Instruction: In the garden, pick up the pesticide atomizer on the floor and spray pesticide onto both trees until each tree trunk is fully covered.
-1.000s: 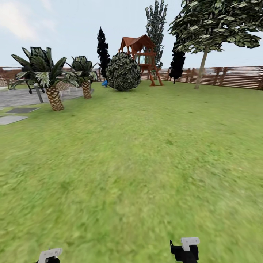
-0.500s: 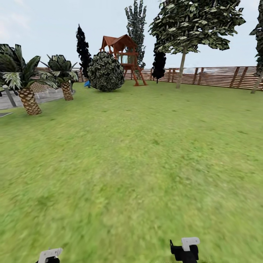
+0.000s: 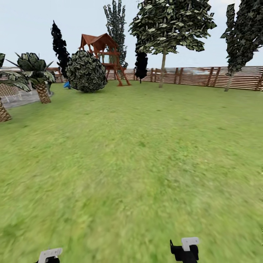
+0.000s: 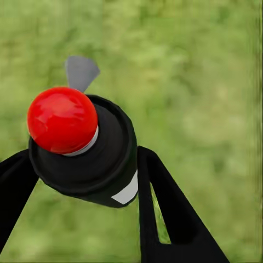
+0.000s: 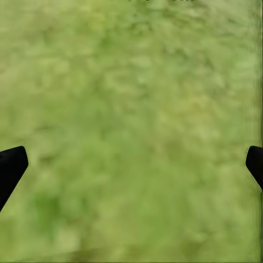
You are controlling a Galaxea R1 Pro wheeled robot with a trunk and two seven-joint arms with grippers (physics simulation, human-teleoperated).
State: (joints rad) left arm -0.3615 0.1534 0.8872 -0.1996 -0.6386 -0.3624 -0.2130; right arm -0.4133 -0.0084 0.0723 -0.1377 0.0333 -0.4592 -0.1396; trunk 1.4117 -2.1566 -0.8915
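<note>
In the left wrist view my left gripper (image 4: pixel 82 164) is shut on the pesticide atomizer (image 4: pixel 90 156), a dark bottle with a red tip (image 4: pixel 61 119) and a white band, held over grass. My right gripper (image 5: pixel 134 161) hangs open over the lawn with nothing between its fingers (image 5: pixel 12 164). Far ahead in the head view stand two trees. One has a thin pale trunk (image 3: pixel 162 71) in front of the fence, and the other (image 3: pixel 231 77) stands at the far right. Both arm ends, left (image 3: pixel 50 254) and right (image 3: pixel 185 249), peek in low in the head view.
Green lawn (image 3: pixel 138 157) stretches ahead to a reddish slat fence (image 3: pixel 197 76). A round dark bush (image 3: pixel 86 71), a wooden play tower (image 3: pixel 104 54) and short palms (image 3: pixel 38 73) stand at the back left, beside a strip of grey paving (image 3: pixel 22 98).
The head view has swung to the right, so the bush, palms and play tower sit further left and a second tree has come in at the right. The arms hold their pose.
</note>
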